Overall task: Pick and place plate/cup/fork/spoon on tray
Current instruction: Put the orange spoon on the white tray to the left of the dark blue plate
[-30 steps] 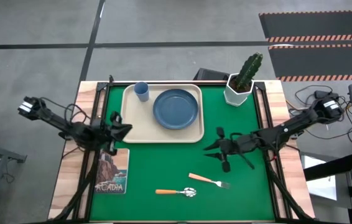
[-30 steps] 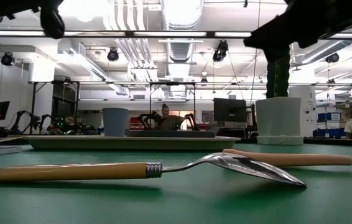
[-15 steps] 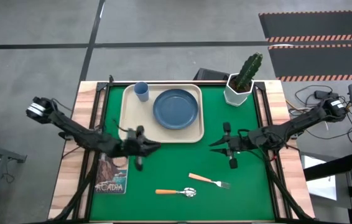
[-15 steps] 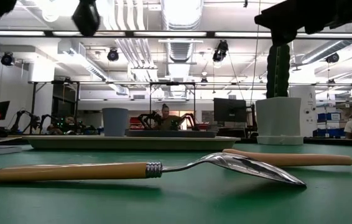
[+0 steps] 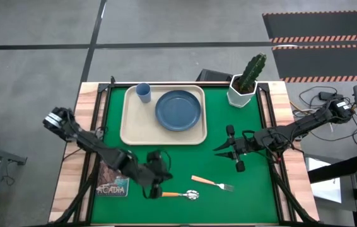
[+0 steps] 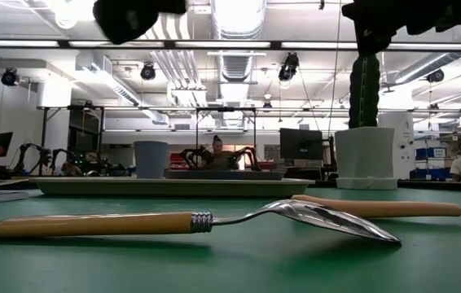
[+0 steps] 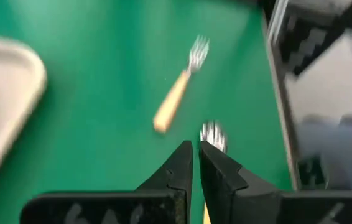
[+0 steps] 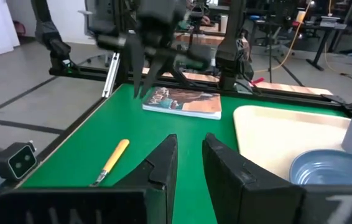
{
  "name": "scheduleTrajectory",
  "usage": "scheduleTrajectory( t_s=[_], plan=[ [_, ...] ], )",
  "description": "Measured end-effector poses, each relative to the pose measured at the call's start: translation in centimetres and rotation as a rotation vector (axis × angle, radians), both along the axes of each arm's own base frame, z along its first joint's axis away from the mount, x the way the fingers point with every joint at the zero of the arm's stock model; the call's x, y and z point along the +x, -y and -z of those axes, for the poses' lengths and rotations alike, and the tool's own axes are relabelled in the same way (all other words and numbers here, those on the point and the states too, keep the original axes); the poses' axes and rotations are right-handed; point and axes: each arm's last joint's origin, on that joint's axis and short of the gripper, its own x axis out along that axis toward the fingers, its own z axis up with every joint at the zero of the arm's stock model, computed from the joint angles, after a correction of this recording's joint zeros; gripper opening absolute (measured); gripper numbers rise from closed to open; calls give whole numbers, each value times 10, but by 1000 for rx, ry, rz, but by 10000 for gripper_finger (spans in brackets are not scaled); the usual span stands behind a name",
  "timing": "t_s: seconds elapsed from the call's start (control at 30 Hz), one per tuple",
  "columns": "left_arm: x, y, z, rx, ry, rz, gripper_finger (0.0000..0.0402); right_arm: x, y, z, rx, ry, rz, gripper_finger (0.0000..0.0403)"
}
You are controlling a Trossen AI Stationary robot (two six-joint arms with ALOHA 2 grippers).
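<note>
The spoon (image 5: 178,195) lies flat on the green mat near the table's near edge, and it fills the low view (image 6: 198,221). The fork (image 5: 213,183) lies just to its right. The plate (image 5: 178,110) and the cup (image 5: 143,93) stand on the tray (image 5: 131,129) at the far side. My left gripper (image 5: 158,188) hovers above the spoon's handle end with its fingers shut; the left wrist view (image 7: 196,152) shows the spoon's bowl (image 7: 213,134) and the fork (image 7: 179,93) beyond them. My right gripper (image 5: 219,149) is open and empty above the mat, right of the tray.
A white cactus pot (image 5: 241,91) stands at the far right corner of the mat. A book (image 5: 114,181) lies at the mat's left edge, beside my left arm. Bare green mat (image 5: 185,157) lies between the tray and the cutlery.
My left gripper has swung from the tray's left side toward the table's near edge and to the right, ending above the spoon's handle. The spoon, fork, plate and cup have stayed where they were.
</note>
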Motion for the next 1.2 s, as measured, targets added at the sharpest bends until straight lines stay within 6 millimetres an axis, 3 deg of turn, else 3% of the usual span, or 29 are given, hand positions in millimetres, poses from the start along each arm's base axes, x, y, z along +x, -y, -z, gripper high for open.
scheduleTrajectory(
  t_s=[0.2,0.33,0.67,0.77,1.03,1.2],
  plan=[
    [8,29,38,-22,-148,9,11,0,0,0,17,-5,3,65],
    [26,45,46,-5,-103,39,11,0,0,0,18,-5,3,63],
    [46,59,78,49,-171,76,16,0,0,0,18,-4,3,65],
    [44,58,82,48,-189,86,41,0,0,0,18,-5,3,66],
    [38,58,89,72,-201,82,157,0,0,0,17,-4,3,59],
    [34,58,96,73,-161,82,185,0,0,0,17,-5,3,59]
  ],
)
